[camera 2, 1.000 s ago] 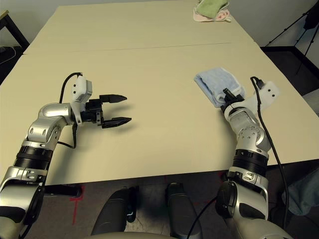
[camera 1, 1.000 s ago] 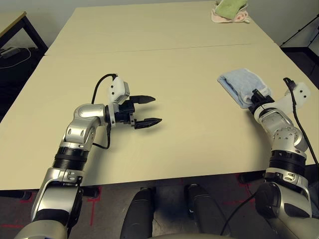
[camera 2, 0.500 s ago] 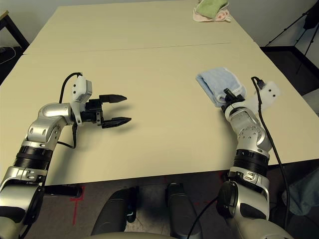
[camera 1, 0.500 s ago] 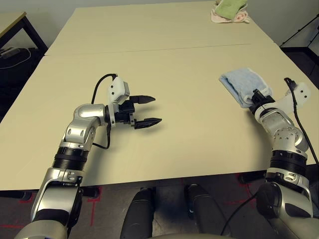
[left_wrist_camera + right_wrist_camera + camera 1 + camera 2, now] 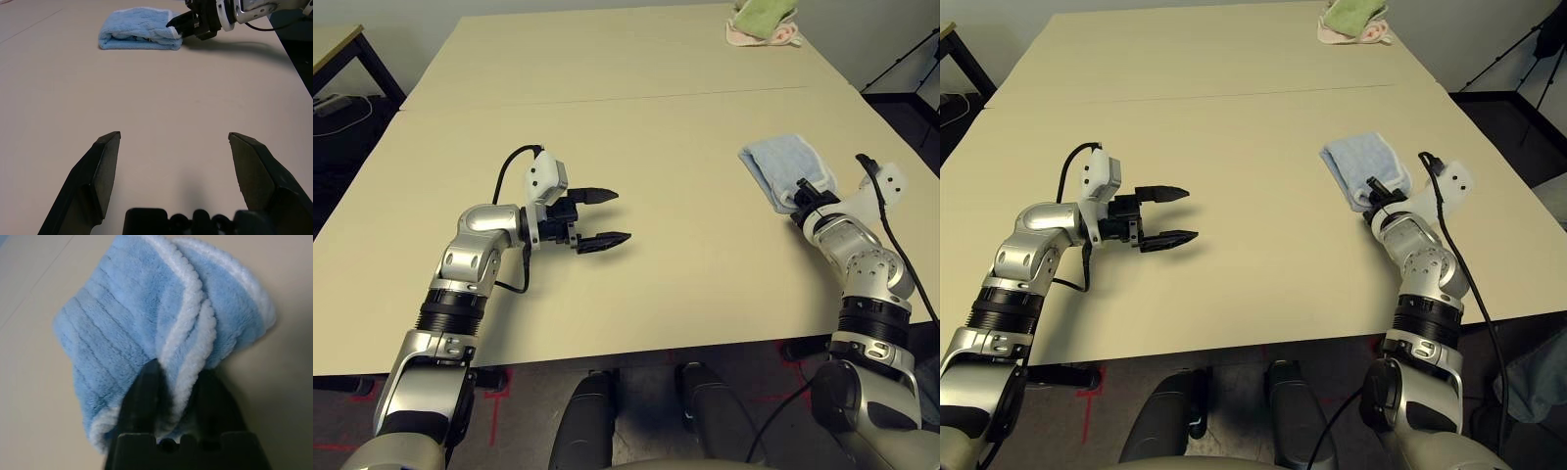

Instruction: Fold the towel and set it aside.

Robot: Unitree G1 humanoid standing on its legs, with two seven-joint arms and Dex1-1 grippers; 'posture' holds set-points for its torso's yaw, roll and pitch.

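The light blue towel (image 5: 775,164) lies folded in a small bundle on the tan table (image 5: 636,127), at the right. My right gripper (image 5: 806,188) is at the towel's near end. In the right wrist view its fingers (image 5: 144,391) stand a little apart on either side of the white-edged fold (image 5: 183,362), which lies between them. The towel (image 5: 139,34) rests flat on the table, with the right gripper (image 5: 172,23) at its end. My left gripper (image 5: 612,217) hovers open over the bare middle of the table, far from the towel.
A pile of green and pink cloths (image 5: 766,22) sits at the far right corner. A seam (image 5: 607,98) crosses the table behind both arms. The table's right edge (image 5: 901,147) runs close beside the right arm. A dark table leg (image 5: 382,64) stands at the far left.
The right arm and the towel's near end have shifted slightly left, toward the table's middle. The left arm has not moved.
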